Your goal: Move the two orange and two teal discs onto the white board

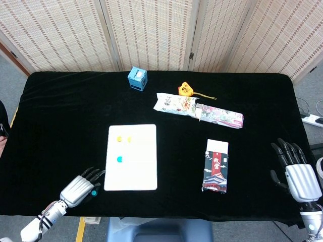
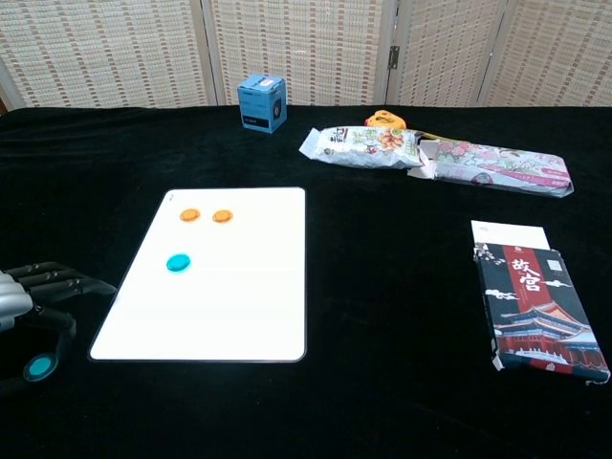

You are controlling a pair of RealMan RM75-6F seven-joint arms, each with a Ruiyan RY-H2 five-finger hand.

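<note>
The white board (image 1: 132, 171) (image 2: 229, 306) lies on the black cloth left of centre. On its far part sit two orange discs (image 1: 119, 139) (image 1: 129, 139) (image 2: 190, 215) (image 2: 223, 217), with one teal disc (image 1: 120, 160) (image 2: 178, 262) nearer me. A second teal disc (image 1: 94, 192) (image 2: 38, 366) lies on the cloth off the board's near left corner. My left hand (image 1: 79, 188) (image 2: 33, 296) hovers over it with fingers spread; its thumb curves down beside the disc, and I cannot tell if they touch. My right hand (image 1: 295, 171) hovers open at the table's right edge, away from everything.
A dark printed box (image 1: 216, 166) (image 2: 531, 301) lies right of the board. Two snack packets (image 1: 175, 104) (image 1: 222, 116), an orange tape measure (image 1: 185, 89) and a blue cube box (image 1: 137, 78) (image 2: 262, 103) sit toward the back. The table's front edge is close to my left hand.
</note>
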